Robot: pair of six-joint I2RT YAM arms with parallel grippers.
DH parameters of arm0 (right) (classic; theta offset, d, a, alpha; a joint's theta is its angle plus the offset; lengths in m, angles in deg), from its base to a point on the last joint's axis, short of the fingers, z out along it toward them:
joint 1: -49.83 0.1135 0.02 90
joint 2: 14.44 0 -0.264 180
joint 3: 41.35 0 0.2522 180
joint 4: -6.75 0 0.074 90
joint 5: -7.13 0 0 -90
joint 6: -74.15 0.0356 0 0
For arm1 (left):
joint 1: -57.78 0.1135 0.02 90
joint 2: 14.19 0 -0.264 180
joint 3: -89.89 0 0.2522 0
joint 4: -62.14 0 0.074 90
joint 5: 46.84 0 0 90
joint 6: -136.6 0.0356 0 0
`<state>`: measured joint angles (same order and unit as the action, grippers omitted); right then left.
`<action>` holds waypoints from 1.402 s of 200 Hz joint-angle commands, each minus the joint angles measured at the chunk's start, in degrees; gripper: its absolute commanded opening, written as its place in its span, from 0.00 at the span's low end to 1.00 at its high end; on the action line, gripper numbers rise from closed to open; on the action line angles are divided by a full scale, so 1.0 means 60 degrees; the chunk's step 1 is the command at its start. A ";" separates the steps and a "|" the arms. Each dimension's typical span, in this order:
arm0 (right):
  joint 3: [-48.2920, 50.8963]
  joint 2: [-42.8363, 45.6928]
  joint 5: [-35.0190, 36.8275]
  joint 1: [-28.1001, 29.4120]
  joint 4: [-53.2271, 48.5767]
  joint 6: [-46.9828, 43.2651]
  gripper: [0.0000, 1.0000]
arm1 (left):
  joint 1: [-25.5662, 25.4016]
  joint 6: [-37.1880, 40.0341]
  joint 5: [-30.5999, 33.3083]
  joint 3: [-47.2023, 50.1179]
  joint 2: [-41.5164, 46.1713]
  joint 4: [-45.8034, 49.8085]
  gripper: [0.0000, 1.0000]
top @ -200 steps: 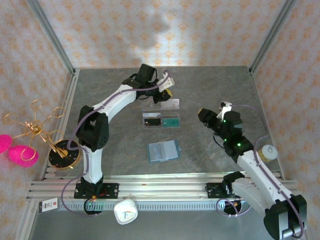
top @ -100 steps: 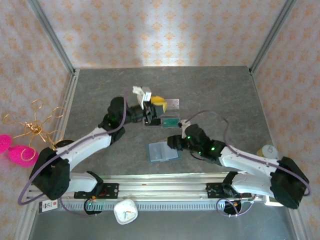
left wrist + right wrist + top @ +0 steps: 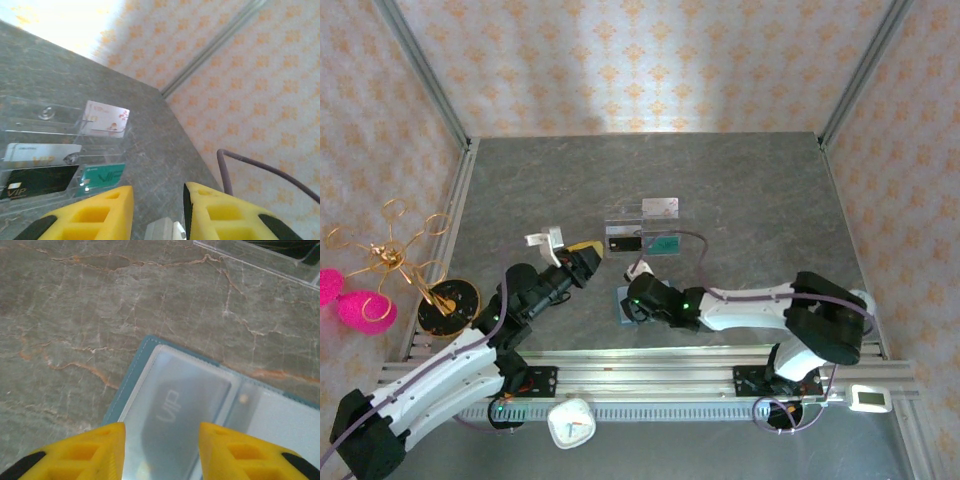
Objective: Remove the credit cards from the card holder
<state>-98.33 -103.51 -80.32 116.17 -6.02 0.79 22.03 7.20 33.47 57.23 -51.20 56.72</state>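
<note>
Teal card holder (image 3: 129,390) open, lying flat; grey card (image 3: 182,407) sleeved inside.

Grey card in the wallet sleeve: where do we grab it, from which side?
Grey card lies flat under the clear sleeve of the open wallet, so no face grip. Likely best: the edge by the fold, where the sleeve seems to open. Right tool from above, slide it foldward, then pinch that edge.
</note>
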 commanded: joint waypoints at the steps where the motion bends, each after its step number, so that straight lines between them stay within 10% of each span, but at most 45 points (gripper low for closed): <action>1: -0.0444 -0.0587 0.0834 0.0170 -0.0397 -0.0210 0.42 | -0.0003 -0.0540 0.0701 0.0296 0.0192 0.0881 0.31; 75: -0.0918 -0.1802 0.1347 0.0479 -0.1404 -0.0085 0.36 | -0.0004 -0.0617 0.0417 0.0369 -0.0391 0.0724 0.30; 127: -0.0213 -0.1149 0.1041 0.0403 -0.0195 0.0871 0.00 | -0.0017 -0.0642 0.0029 0.0606 -0.0709 0.0811 0.24; 174: 0.1196 0.0532 0.0289 0.0047 0.2370 0.2193 0.00 | -0.0552 -0.1005 -0.0237 0.1236 -0.1791 -0.0136 0.00; 241: 0.1936 0.1191 0.0171 0.0035 0.3094 0.3062 0.00 | -0.1760 -0.0943 -0.0252 0.0751 -0.4833 -0.1465 0.00; 280: 0.2447 0.2462 0.0905 0.0056 0.2727 0.3619 0.35 | -0.2045 -0.0656 -0.0630 -0.0136 -0.6509 -0.1563 0.00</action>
<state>-85.44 -95.03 -79.38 116.52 10.09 19.70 10.82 1.69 31.52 60.45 -86.37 50.71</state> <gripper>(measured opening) 0.288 0.044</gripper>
